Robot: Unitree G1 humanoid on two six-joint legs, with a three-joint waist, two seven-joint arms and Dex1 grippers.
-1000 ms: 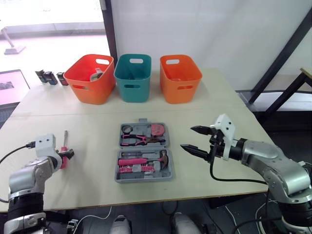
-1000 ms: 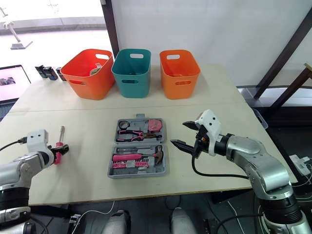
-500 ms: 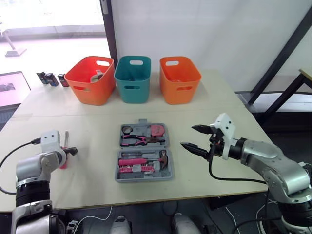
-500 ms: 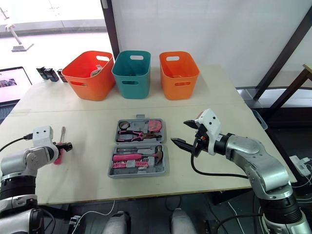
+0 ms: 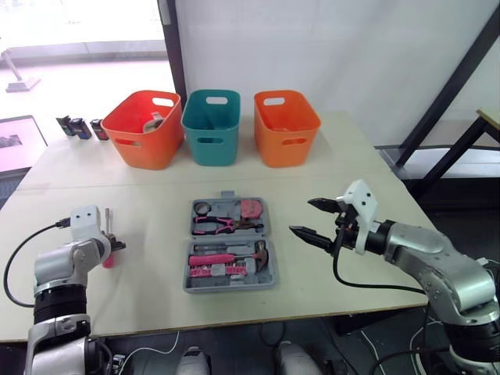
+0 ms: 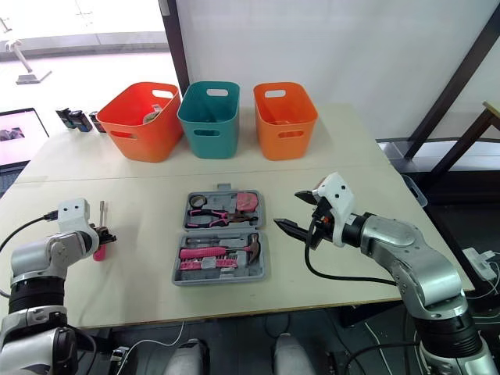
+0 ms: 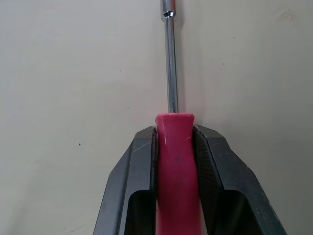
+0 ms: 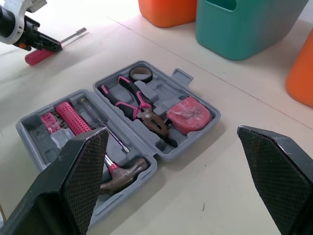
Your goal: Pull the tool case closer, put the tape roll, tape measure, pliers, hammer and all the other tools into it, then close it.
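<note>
At the middle of the worktop [image 5: 156, 205] the tool case [image 5: 230, 237] lies open, its far half holding the tape roll [image 5: 203, 208], pliers [image 5: 223, 225] and tape measure [image 5: 251, 208], its near half the hammer [image 5: 219, 258]. Left wrist view settles what the head views leave small: the left tool [image 7: 175, 134] pinches the red handle of a screwdriver [image 7: 177, 166] resting on the worktop, well left of the case. Right tool [image 5: 301, 216] hangs spread just right of the case, forearm low.

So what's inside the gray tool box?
In the tool case: tape roll, pliers, pink tape measure, hammer and a pink handle. Anything beneath them is covered.
</note>
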